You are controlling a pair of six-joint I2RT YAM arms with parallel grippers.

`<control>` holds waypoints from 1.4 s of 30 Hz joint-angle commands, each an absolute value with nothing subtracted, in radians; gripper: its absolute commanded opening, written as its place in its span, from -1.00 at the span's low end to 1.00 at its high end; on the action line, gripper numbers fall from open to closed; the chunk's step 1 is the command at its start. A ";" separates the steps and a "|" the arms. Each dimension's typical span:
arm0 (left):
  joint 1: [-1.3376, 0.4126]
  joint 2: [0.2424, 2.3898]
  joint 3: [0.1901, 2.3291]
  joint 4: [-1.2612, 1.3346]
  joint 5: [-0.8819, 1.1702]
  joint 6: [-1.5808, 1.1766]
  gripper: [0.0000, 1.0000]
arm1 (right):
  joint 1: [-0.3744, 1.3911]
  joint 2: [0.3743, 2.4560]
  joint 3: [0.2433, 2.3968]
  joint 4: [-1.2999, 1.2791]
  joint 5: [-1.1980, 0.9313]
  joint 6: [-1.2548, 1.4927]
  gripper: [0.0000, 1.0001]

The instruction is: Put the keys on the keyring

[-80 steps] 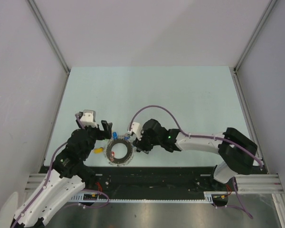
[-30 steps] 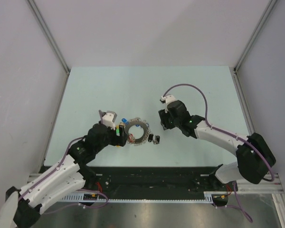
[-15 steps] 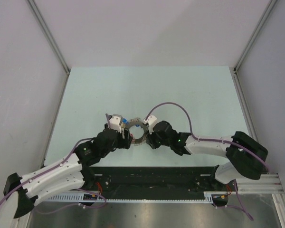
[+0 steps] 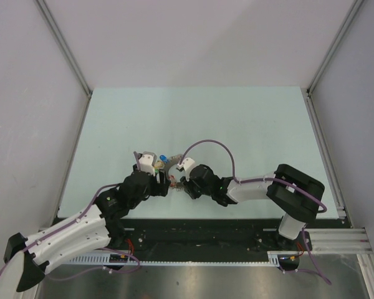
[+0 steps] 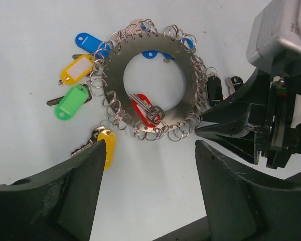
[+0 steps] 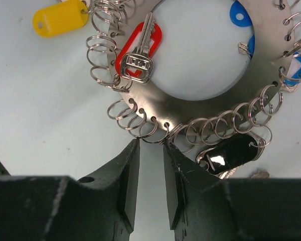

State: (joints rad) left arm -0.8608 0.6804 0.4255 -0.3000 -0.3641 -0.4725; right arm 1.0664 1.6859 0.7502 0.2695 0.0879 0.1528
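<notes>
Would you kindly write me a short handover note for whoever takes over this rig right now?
Left gripper: fingers wide open above the flat silver metal keyring with wire loops.
Right gripper: fingers almost closed at a rim loop; grip unclear.
Blue, yellow and green tagged keys fan off the rim, seemingly attached; red-tagged silver key lies on the flat metal at the hole's edge; black-headed key beside the rim.
Left: check red and black are looped on.

No legible text or markings

I work in a lab test cell. Plain white panels (image 4: 193, 37) in metal framing (image 4: 63, 47) wall in my pale table (image 4: 237, 118), with a slotted rail (image 4: 346, 237) along its near edge.
</notes>
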 commanded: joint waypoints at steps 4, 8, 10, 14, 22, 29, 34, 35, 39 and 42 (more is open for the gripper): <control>-0.853 0.661 0.429 -0.275 -0.380 -0.497 0.53 | 1.077 1.729 0.798 0.331 0.218 0.140 -0.43; -0.853 0.644 0.428 -0.281 -0.385 -0.495 0.53 | 1.077 1.715 0.798 0.304 0.296 0.159 -0.45; -0.853 0.641 0.428 -0.279 -0.387 -0.495 0.53 | 1.077 1.698 0.798 0.298 0.340 0.172 -0.44; -0.853 0.637 0.428 -0.276 -0.388 -0.494 0.53 | 1.071 1.669 0.798 0.290 0.377 0.225 -0.39; -0.853 0.604 0.442 -0.285 -0.400 -0.483 0.54 | 1.039 1.585 0.795 0.250 0.295 0.408 -0.27; -0.851 0.594 0.451 -0.290 -0.396 -0.472 0.57 | 1.023 1.574 0.732 0.319 0.262 0.646 -0.27; -0.851 0.575 0.443 -0.287 -0.394 -0.474 0.57 | 1.009 1.592 0.643 0.440 0.227 0.813 -0.28; -0.851 0.571 0.442 -0.285 -0.396 -0.474 0.57 | 1.005 1.597 0.635 0.458 0.221 0.825 -0.28; -0.851 0.572 0.440 -0.284 -0.393 -0.474 0.57 | 0.993 1.634 0.601 0.557 0.195 0.876 -0.32; -0.851 0.571 0.440 -0.284 -0.390 -0.472 0.57 | 0.988 1.667 0.592 0.600 0.189 0.900 -0.34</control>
